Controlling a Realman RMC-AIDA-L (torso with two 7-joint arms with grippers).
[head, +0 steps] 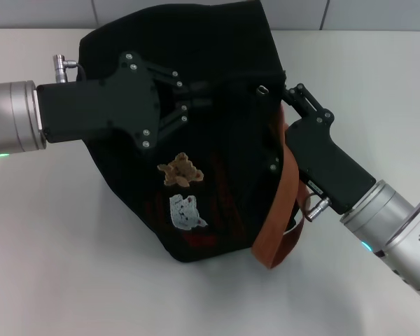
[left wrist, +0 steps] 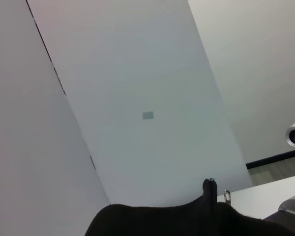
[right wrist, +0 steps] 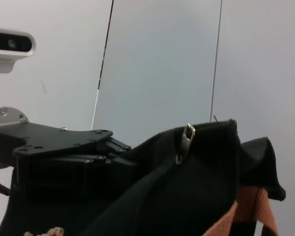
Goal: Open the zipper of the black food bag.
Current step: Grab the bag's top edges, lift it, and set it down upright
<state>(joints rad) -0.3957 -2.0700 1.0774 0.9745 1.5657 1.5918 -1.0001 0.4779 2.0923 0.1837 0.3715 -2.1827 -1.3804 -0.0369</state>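
The black food bag point(head: 224, 42) stands mid-table, with bear patches point(head: 182, 171) on its side and an orange-brown strap point(head: 283, 203) hanging on the right. The silver pull tab of the zipper point(head: 263, 89) sticks up free at the right end of the top seam, also seen as the pull tab point(right wrist: 187, 140) in the right wrist view. My left gripper point(head: 196, 94) reaches in from the left, shut on the top fabric. My right gripper point(head: 273, 115) sits open just right of the tab, not holding it. The left wrist view shows mostly wall, with the bag's top edge point(left wrist: 152, 221) and the tab point(left wrist: 227, 196) at the bottom.
The bag rests on a white table point(head: 70, 245) with a pale panelled wall point(head: 42, 14) close behind it. Bare tabletop lies in front of and on both sides of the bag.
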